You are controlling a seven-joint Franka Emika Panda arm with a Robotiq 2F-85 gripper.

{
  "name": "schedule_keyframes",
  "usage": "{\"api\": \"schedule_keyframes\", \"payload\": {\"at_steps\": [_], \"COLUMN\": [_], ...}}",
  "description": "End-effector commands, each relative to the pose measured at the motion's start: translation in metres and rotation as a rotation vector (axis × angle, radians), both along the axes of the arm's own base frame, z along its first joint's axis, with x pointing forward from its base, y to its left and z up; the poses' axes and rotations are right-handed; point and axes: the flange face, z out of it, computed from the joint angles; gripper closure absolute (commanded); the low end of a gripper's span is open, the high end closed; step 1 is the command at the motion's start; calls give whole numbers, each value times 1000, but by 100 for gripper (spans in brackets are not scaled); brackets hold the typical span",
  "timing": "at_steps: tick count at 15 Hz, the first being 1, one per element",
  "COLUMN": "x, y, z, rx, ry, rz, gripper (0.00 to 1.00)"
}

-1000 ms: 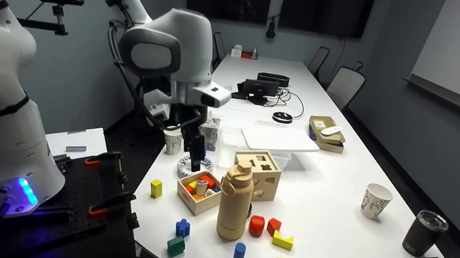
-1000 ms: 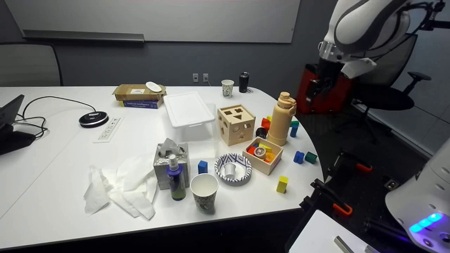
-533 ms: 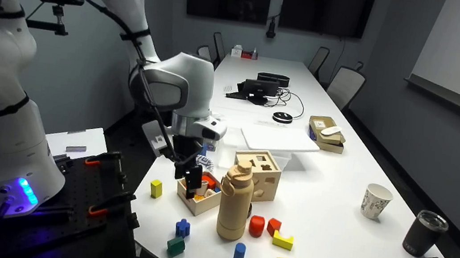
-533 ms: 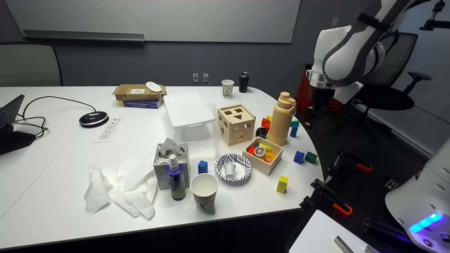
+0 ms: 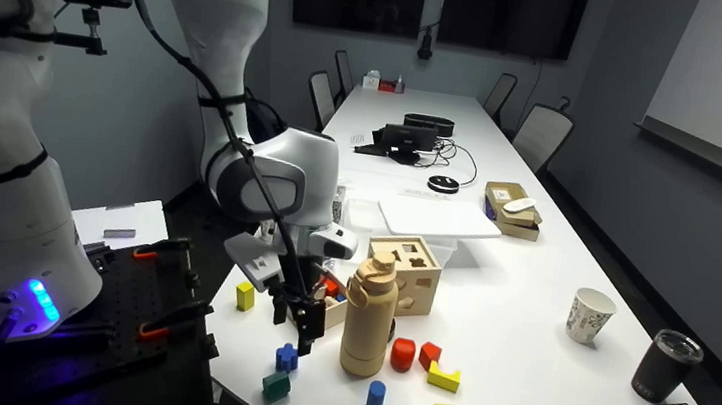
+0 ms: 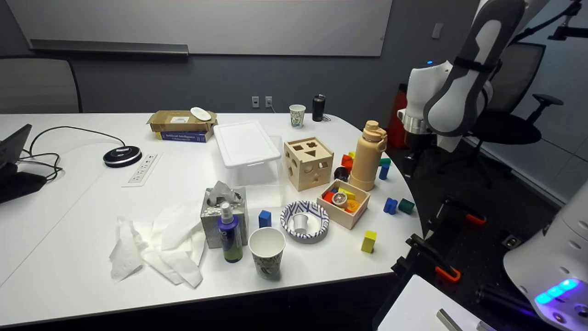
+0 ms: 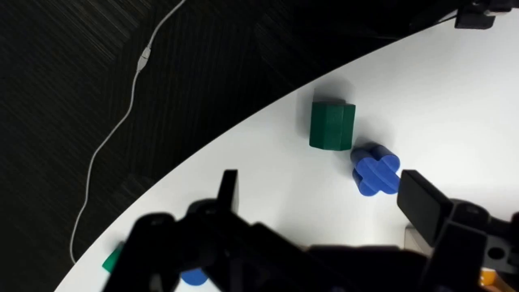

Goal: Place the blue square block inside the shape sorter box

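The blue square block [image 6: 265, 219] stands close below the gripper [image 7: 318, 190], beside a green block; the shape sorter box [image 6: 308, 163] is farther off. Jaws parted, nothing held. Step in hand, presumably: pre-grasp positioning; the next move calls for lowering to the block.

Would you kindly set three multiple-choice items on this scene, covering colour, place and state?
1. What colour is the shape sorter box?
A red
B light wood
C green

2. Where is the blue square block?
A on the table beside a green block
B inside the shape sorter box
C in midair

3. How does the end effector stand?
A shut
B gripping something
C open, empty

1 B: both exterior views show pale wood.
2 A: an exterior view shows it there.
3 C: the wrist view shows fingers apart, nothing held.
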Motion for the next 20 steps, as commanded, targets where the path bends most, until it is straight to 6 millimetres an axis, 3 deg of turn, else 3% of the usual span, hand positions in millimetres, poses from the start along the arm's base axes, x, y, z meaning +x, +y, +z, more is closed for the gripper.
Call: {"api": "schedule_keyframes", "payload": {"at_steps": [1,13,20], "x": [1,-5,1], "y": [8,41,50], "z": [-18,-70,-85], "rx": [-4,12,19], "ry": [-20,-58,-88], "rz": [8,24,40], "gripper": [0,0,0]}}
